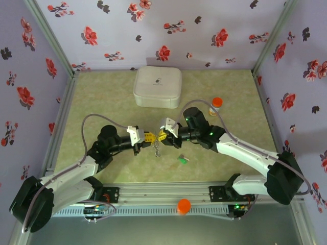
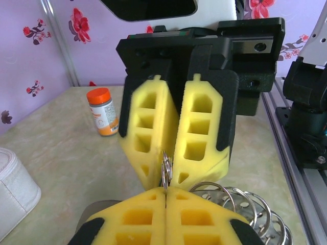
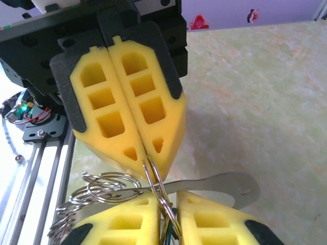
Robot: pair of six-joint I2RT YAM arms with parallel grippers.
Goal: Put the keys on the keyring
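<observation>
Yellow foam pads (image 2: 135,219) of the left gripper (image 2: 166,195) sit pressed flat together, nipping a thin silver keyring (image 3: 156,186) at their very tips. Facing it tip to tip, the right gripper (image 2: 167,174) has its pads drawn almost together, with a slim gap higher up. Their points close on the same keyring from the other side, so the keyring stands on edge between the two grippers, raised off the table (image 1: 102,92). Just beside the left gripper's tips, a bunch of linked silver split rings (image 3: 99,191) hangs below the keyring. A flat silver metal strip (image 3: 225,185) reaches sideways from the keyring behind one of the right gripper's fingers; whether it is a key blade cannot be told. A green-headed key (image 1: 182,159) lies on the table, apart from the right gripper, on the side toward the arm bases. Beyond the right gripper an orange-capped bottle (image 2: 102,111) stands upright. A white rounded case (image 1: 157,87) rests well beyond both grippers, near the far wall.
</observation>
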